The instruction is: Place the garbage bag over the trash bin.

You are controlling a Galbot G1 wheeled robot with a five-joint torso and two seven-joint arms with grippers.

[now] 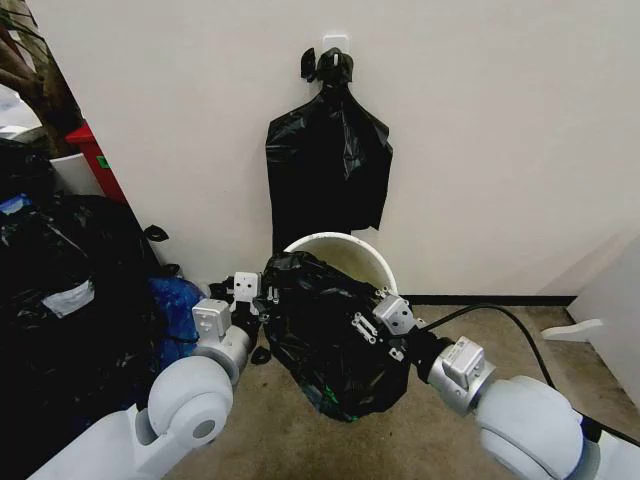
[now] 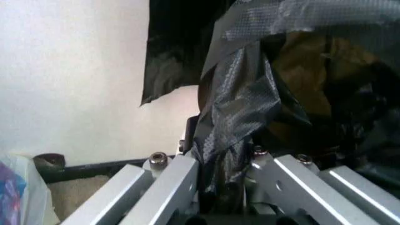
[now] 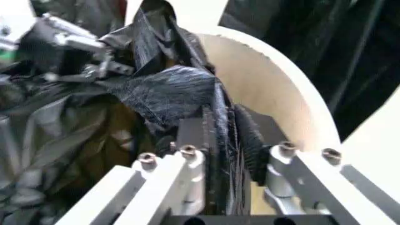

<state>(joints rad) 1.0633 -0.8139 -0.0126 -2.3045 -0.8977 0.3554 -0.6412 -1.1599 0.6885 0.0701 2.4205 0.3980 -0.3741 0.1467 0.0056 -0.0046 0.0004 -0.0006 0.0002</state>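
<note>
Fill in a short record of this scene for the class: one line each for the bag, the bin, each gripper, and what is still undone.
garbage bag: black garbage bag held stretched between both grippers, draped over the near side of the bin
trash bin: white trash bin by the wall, far rim and inner wall bare
left gripper: left gripper, jaws clamped on the bag's edge
right gripper: right gripper, jaws clamped on the bag's opposite edge
undone: bag mouth not yet over the whole rim
background: black bag hanging on the wall above

garbage bag [image 1: 335, 335] before trash bin [image 1: 362, 252]
</note>
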